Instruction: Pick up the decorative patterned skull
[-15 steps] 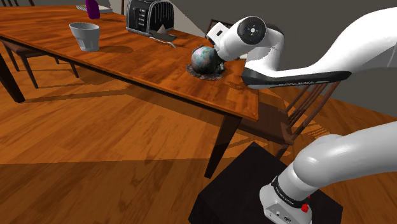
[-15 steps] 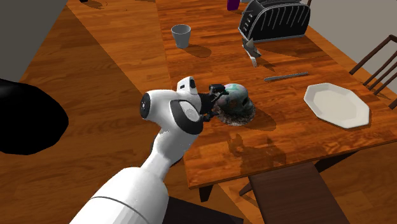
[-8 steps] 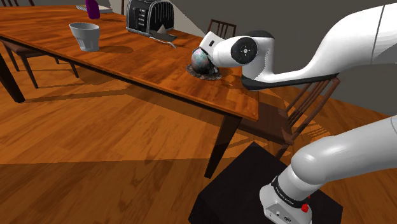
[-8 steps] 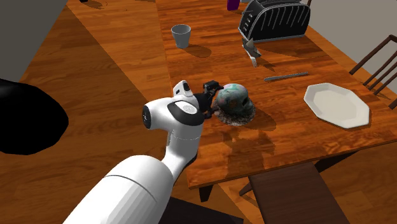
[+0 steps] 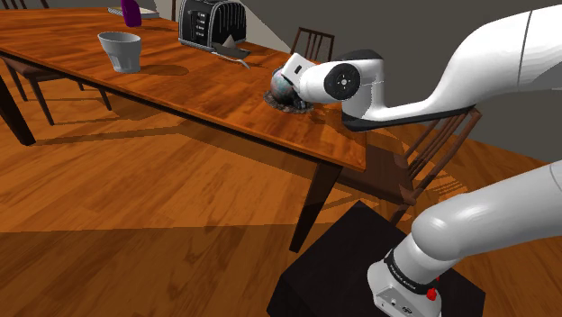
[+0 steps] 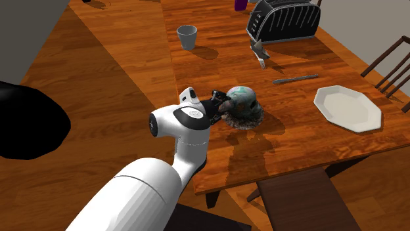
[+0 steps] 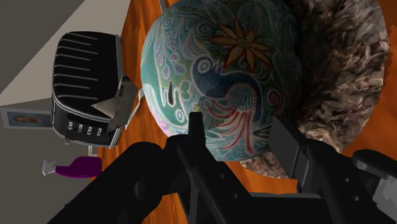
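The patterned skull (image 7: 219, 70) is teal with painted flowers and birds. It rests on a shaggy brown base (image 7: 340, 76) near the table's edge in the shoulder view (image 5: 284, 83). In the second exterior view my black gripper (image 6: 223, 107) reaches the skull (image 6: 242, 97) from the side. In the wrist view the gripper (image 7: 240, 137) is shut on the skull, one finger (image 7: 195, 130) pressed against its painted face and the other against its lower side by the brown base.
A black toaster (image 6: 282, 20) stands at the back of the wooden table (image 6: 296, 147), with a grey cup (image 6: 187, 36), a grey folded object (image 6: 258, 50), a knife (image 6: 296, 79) and a white plate (image 6: 347, 108). A chair (image 6: 389, 62) stands at the far side.
The hand moved in lower toward the skull over the last second. The fingers, wide apart before, have closed onto the skull.
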You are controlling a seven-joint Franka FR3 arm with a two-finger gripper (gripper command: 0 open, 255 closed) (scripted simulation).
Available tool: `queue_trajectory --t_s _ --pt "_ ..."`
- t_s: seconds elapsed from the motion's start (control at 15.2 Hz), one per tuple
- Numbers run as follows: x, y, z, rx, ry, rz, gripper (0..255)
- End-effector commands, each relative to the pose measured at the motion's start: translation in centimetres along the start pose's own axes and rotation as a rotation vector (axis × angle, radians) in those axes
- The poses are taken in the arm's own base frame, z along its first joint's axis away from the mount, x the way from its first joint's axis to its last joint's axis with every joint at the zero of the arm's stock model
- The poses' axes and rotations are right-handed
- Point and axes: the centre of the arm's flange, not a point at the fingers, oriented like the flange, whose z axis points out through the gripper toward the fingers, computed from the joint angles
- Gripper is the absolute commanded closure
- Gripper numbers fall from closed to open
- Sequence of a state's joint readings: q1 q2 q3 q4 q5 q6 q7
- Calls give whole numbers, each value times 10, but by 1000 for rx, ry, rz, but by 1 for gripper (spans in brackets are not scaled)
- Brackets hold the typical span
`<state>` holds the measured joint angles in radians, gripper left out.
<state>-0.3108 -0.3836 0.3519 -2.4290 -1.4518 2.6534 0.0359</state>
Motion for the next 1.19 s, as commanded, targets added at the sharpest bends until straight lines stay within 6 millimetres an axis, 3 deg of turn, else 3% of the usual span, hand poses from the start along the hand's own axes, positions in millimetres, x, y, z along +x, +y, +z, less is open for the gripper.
queue_trajectory --t_s 0.0,0.4,1.12 --pt "0 0 0 0 0 0 255" --pt "0 0 0 0 0 0 255" --pt "-12 51 -23 0 0 0 255"
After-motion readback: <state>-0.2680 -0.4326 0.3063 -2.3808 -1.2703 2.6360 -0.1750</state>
